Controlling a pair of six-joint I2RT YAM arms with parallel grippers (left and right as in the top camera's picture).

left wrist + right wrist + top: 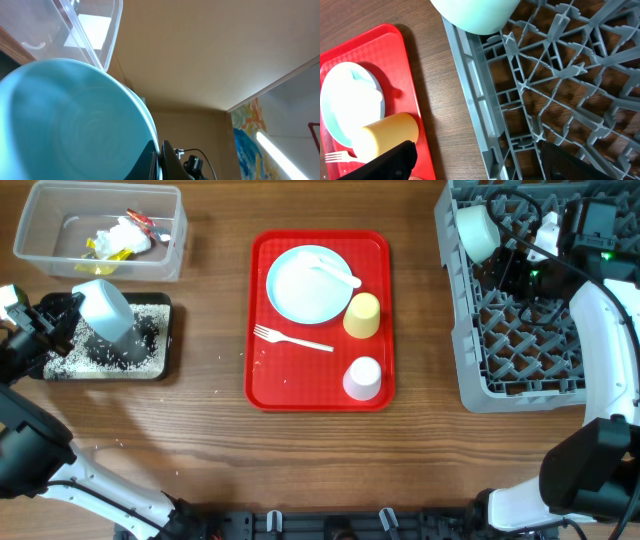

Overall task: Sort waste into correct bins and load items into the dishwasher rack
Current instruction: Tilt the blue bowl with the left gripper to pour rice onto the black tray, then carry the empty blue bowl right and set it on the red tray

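Light-blue bowl (105, 308) is likely stiff, light, slick; your left gripper (72, 312) clamps its rim at frame left; right gripper (487, 162) gapes, empty.

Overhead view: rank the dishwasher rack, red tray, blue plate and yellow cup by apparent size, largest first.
1. dishwasher rack, though the frame cuts part of it off
2. red tray
3. blue plate
4. yellow cup
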